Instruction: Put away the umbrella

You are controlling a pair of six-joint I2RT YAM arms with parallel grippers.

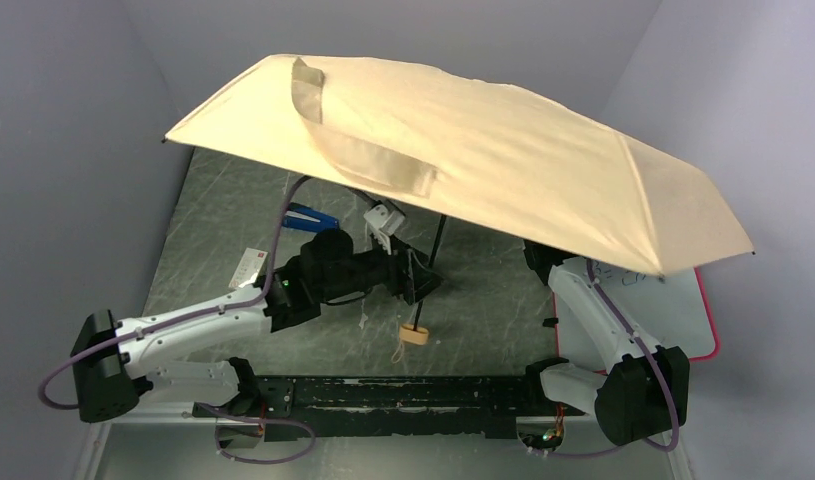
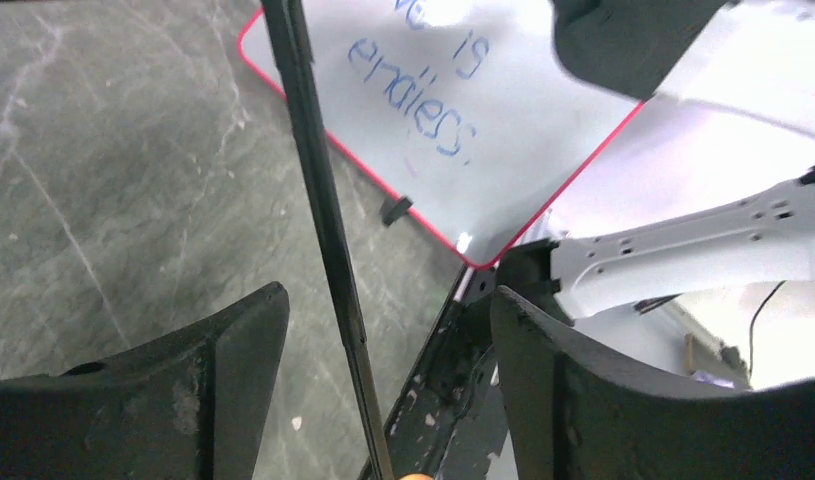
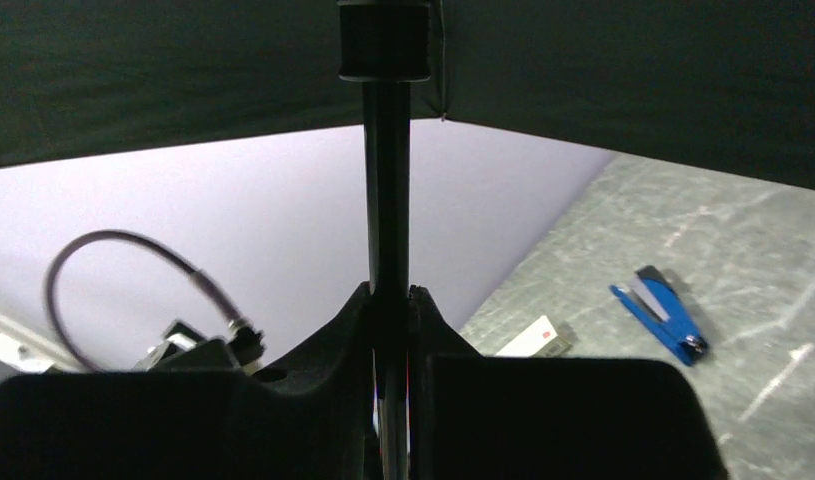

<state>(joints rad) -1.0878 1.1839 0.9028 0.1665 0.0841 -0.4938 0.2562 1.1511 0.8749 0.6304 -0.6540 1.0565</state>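
Between pale lavender walls (image 1: pixel 73 100), the open cream umbrella (image 1: pixel 503 150) spreads over the scuffed grey marbled tabletop (image 1: pixel 233 200) from far-left corner to right edge, its dark shaft (image 3: pixel 386 200) pinched by the right gripper (image 3: pixel 388 295), the left gripper (image 2: pixel 388 300) spread wide around it without touching.

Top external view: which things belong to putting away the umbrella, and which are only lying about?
Job in hand:
umbrella
right gripper, shut on its shaft
left gripper, open around the shaft

Lying about:
blue stapler
whiteboard
small white box
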